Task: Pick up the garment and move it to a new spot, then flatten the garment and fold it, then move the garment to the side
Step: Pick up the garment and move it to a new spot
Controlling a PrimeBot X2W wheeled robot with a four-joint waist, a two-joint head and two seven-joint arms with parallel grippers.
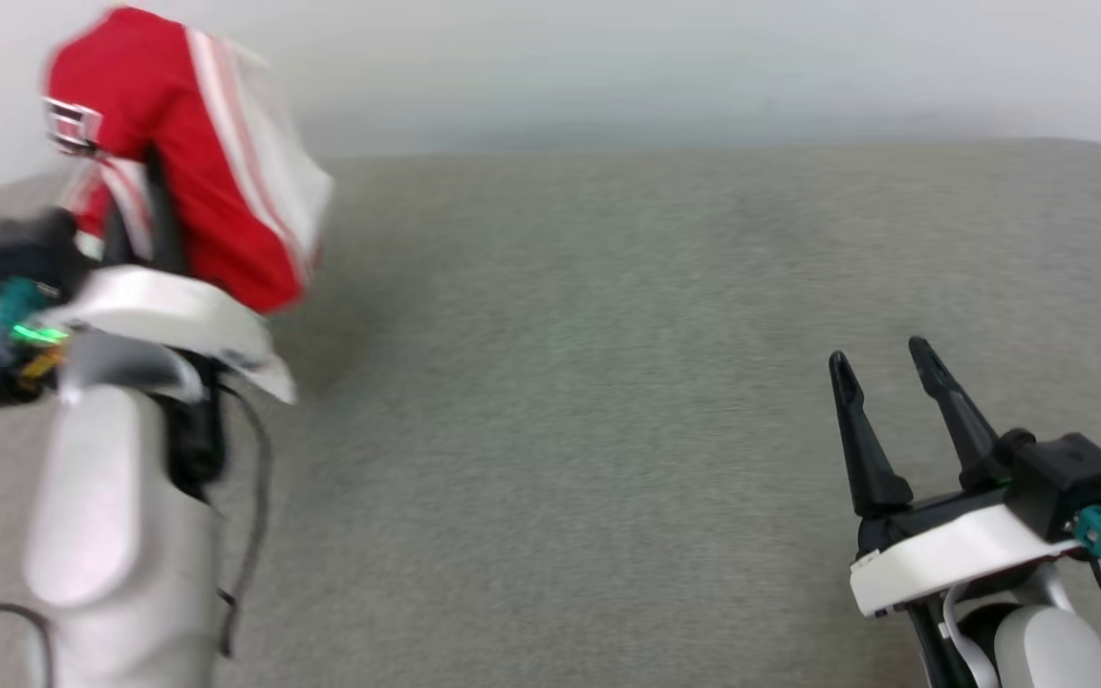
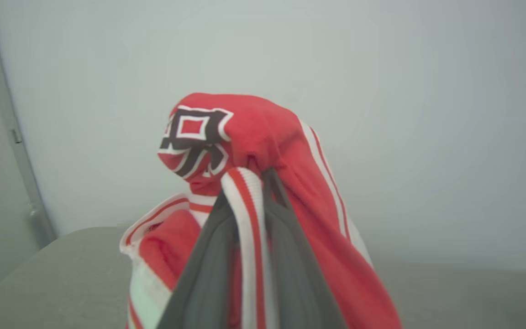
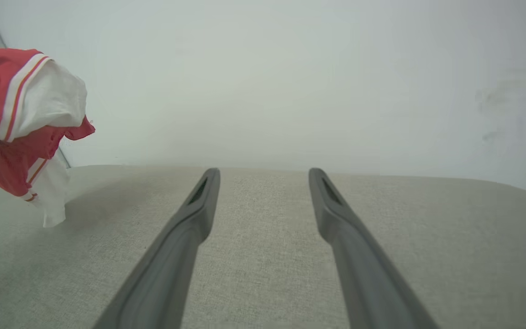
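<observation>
Nearest the head camera, the left arm's pale forearm point(image 1: 101, 516) rises at the near left. Above it, the left gripper point(image 2: 247, 187) is clamped on the garment point(image 1: 178, 143). In the left wrist view its two dark fingers point(image 2: 208, 260) stand almost together, with a band of white-and-red striped trim point(image 2: 244, 219) pinched between them. The red cloth bunches over the fingertips, showing dark lettering outlined in white. A white sleeve point(image 3: 55, 96) droops on the side towards the right arm. The bundle sits at the far left and appears to hang clear of the grey fabric surface point(image 1: 608, 382), though blur there makes that uncertain. At the near right, the right gripper point(image 1: 878, 352) hovers well above the bare surface. Its fingers are spread wide and empty, pointing towards the pale wall point(image 1: 656, 67).
</observation>
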